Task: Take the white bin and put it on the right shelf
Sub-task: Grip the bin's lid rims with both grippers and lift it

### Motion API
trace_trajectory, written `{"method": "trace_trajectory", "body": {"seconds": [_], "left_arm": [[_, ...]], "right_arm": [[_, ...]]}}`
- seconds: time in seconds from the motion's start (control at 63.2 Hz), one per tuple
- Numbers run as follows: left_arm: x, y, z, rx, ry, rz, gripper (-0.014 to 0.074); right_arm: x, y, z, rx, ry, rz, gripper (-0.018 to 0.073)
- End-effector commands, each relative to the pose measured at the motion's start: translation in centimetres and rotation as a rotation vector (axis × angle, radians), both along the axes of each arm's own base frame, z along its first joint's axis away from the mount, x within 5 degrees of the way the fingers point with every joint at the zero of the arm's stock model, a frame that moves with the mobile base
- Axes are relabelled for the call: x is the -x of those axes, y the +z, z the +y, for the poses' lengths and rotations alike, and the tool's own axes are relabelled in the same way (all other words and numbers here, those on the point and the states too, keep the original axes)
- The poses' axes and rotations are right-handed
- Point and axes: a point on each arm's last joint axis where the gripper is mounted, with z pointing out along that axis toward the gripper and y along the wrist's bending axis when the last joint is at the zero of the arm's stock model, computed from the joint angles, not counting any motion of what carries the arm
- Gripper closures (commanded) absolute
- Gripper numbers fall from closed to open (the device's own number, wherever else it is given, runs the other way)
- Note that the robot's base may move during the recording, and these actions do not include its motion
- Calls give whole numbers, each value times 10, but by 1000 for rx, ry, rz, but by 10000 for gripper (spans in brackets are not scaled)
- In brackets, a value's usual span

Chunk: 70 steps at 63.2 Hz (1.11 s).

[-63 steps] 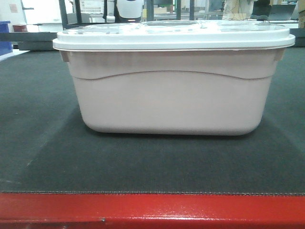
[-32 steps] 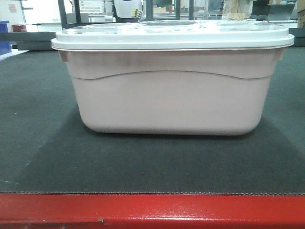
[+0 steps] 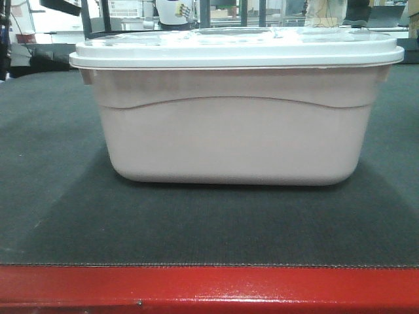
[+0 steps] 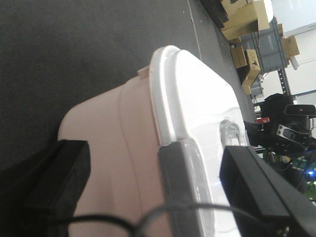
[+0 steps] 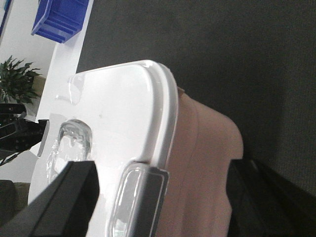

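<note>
Place: workshop or warehouse-style lab, indoors.
Work surface: red-framed table (image 3: 209, 291), topped with a dark grey mat (image 3: 59, 196).
Storage: stacked cardboard boxes (image 4: 244, 22) and a grey crate (image 4: 270, 43) are seen past the table's far end. A blue plastic bin (image 5: 61, 19) is seen past the table edge. A lidded white bin (image 3: 236, 137) is set on the mat.
Background: dark metal uprights (image 3: 86, 18) and cluttered benches are seen behind the table, blurred.
Greenery: a leafy plant (image 5: 17, 79) is seen by a white wall.

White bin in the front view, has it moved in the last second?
No: the white bin has stayed in place, set back from the table's red front edge.
</note>
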Motion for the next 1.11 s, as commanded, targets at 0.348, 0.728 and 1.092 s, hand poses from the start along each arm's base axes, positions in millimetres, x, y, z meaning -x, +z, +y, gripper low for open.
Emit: {"method": "trace_trajectory", "body": {"seconds": [0.348, 0.728, 1.092], "left_arm": [[13, 37, -54, 156, -174, -86, 155], [15, 37, -62, 155, -194, -84, 157], [17, 38, -62, 178, -206, -54, 437]], "right_arm": [[-3, 14, 51, -130, 220, -63, -64], [-8, 6, 69, -126, 265, -55, -60], [-10, 0, 77, -133, 299, -46, 447]]}}
